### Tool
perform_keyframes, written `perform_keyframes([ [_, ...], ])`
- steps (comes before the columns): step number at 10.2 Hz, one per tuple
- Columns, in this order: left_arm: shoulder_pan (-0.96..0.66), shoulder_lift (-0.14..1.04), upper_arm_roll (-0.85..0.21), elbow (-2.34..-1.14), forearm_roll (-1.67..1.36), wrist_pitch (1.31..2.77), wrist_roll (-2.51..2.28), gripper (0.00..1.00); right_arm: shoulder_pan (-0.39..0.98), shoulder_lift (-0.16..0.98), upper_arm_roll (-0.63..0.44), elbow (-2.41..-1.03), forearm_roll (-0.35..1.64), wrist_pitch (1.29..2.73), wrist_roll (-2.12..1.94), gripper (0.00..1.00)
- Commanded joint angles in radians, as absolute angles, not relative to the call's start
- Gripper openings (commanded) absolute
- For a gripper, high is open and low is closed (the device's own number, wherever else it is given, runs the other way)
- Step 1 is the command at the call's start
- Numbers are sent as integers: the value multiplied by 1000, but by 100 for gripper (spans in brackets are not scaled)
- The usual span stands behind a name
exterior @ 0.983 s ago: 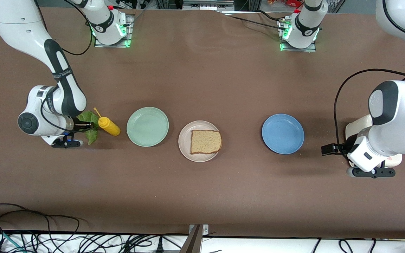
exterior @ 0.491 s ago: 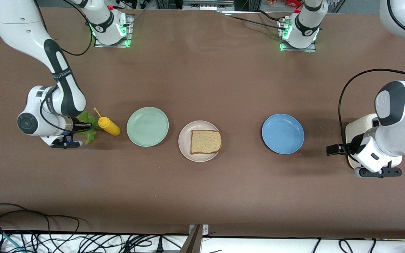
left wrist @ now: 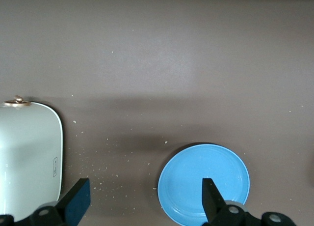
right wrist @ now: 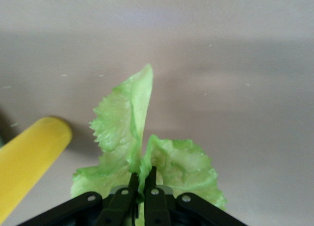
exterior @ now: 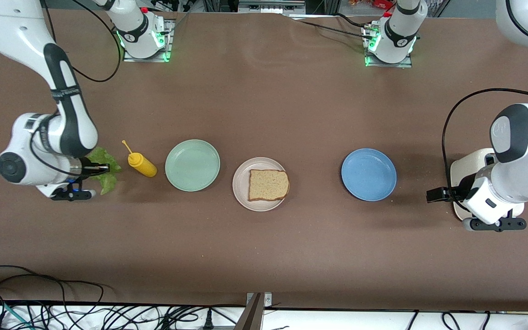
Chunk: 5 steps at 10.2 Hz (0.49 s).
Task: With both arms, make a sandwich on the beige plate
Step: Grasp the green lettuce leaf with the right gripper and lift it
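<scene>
bread slice point(exterior: 268, 184) on middle plate point(exterior: 241, 183), two plates point(exterior: 192, 165) point(exterior: 368, 174) flanking it, bottle point(exterior: 141, 164) toward right arm's end

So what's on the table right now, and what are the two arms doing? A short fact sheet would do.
beige plate: holds one bread slice
lettuce leaf: pinched in the right gripper, jaws shut, beside the yellow squeeze bottle
left gripper: jaws open, holding nothing, over the table between the blue plate and a white tray
mint green plate: empty, between bottle and beige plate
second bread slice: not visible
</scene>
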<state>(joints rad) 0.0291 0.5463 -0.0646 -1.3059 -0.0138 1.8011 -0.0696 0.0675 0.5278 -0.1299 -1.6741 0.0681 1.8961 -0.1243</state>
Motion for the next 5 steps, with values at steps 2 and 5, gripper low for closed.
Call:
perform_keyframes([
  [2,34,534,-72,-1299,14,1784,-71,100,69,525,-130,-1453,34,1654,-124,0],
  [5,35,535,-72,-1301,11,1784,-72,100,116,525,-121,-1321,43,1499,16,0],
])
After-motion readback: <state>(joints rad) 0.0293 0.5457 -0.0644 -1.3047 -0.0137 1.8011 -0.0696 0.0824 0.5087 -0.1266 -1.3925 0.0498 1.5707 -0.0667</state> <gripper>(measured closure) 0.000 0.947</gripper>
